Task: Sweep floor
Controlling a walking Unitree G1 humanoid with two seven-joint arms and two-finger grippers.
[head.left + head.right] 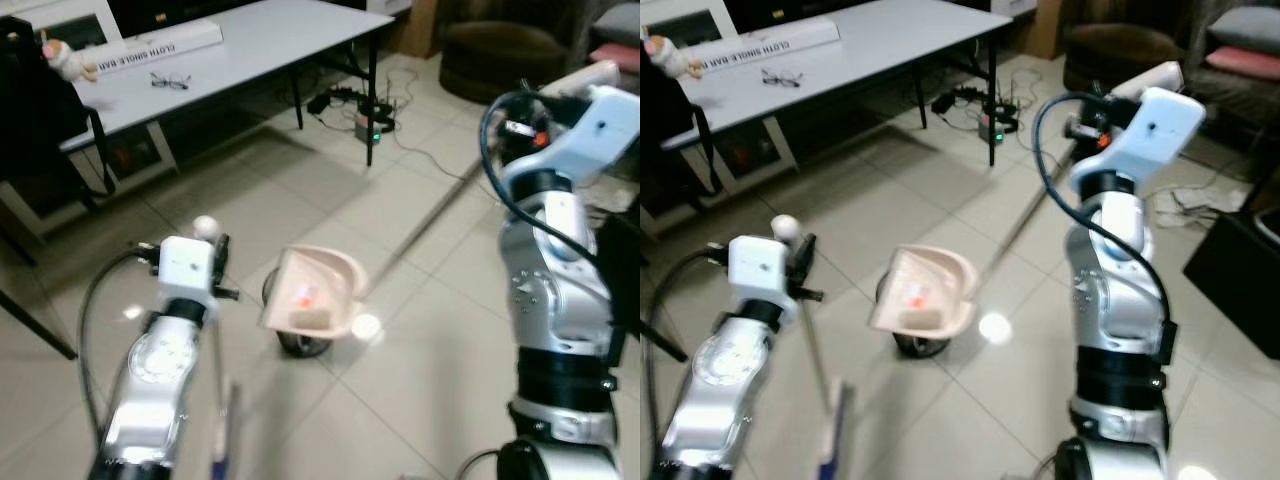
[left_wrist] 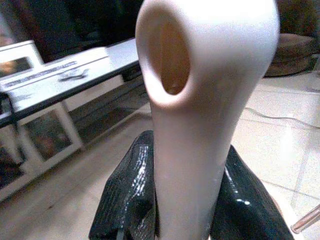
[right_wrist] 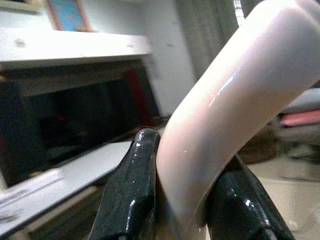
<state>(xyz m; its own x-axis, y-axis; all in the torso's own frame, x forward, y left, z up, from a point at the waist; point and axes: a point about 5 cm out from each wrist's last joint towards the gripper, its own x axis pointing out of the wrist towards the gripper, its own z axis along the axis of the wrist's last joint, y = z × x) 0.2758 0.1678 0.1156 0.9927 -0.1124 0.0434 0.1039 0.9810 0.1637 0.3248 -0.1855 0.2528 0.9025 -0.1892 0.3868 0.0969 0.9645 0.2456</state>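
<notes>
Bright indoor light glares off the floor tiles point(image 1: 365, 325) (slightly blurred).

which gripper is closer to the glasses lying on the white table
Left. The left gripper, clamped on the broom handle, sits nearer the glasses; the right gripper, holding the dustpan handle, is across the room.

Living room of a home: tiled floor point(image 1: 300, 200), white worktop point(image 1: 250, 45), brown armchair point(image 1: 495, 55), dark television point(image 3: 75, 125).

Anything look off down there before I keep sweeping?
The dustpan is tipped above a small dark bin with bits of debris on its tray, its long handle running up to the right gripper. Loose cables trail over the floor by the table leg.
</notes>
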